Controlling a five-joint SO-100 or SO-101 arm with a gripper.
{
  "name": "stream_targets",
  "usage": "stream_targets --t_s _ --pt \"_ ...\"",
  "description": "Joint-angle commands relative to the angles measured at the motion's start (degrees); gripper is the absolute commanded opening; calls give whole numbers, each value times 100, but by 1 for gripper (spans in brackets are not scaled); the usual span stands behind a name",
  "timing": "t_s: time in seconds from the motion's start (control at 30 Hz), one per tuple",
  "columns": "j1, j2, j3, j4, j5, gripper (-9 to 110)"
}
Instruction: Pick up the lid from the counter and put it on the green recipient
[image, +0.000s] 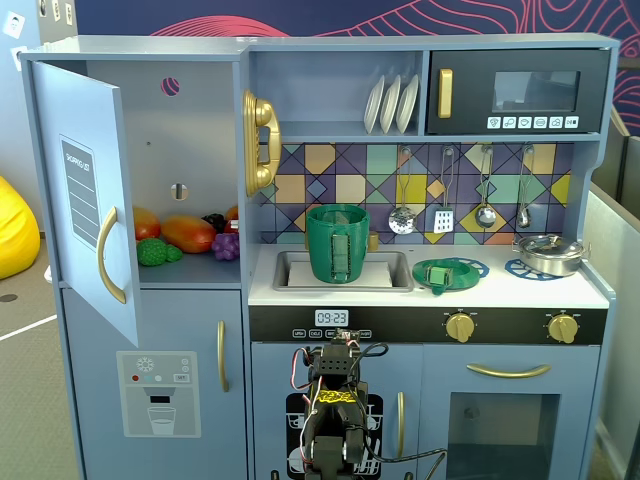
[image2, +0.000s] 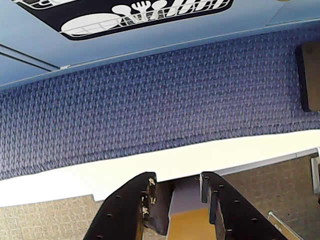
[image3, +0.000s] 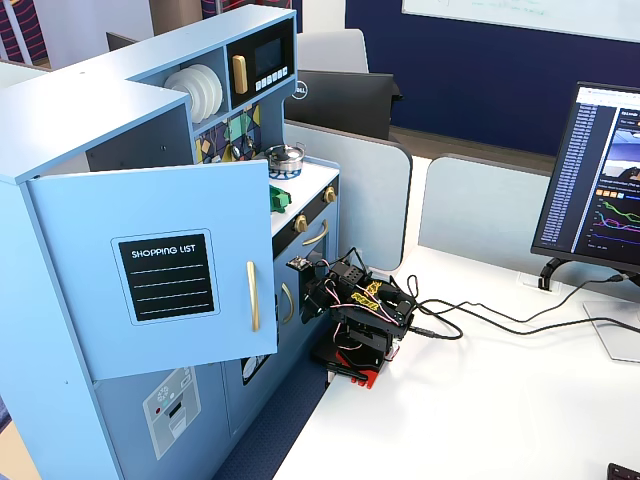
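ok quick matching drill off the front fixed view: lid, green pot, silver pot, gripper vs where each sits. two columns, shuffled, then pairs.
Things:
1. lid
2. green pot
3. silver pot
4. gripper

Places:
A. in the sink basin
B. far right burner of the counter
C. folded low in front of the toy kitchen, jaws apart, holding nothing
D. tilted on the blue burner ring just right of the sink

Pairs: 1-D, 2-A, 3-B, 4-C
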Motion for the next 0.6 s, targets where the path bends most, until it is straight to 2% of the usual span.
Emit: stream_targets --t_s 0.0,0.23,0.33,0.5,0.57 --pt "-26 -26 79 1028 -88 0" --pt "-18 -26 79 1028 -123 0" --pt "220 -141 -26 475 -202 0" --pt "879 -1450 -1784 -352 35 0" --pt "1362 -1775 -2610 -659 -334 0"
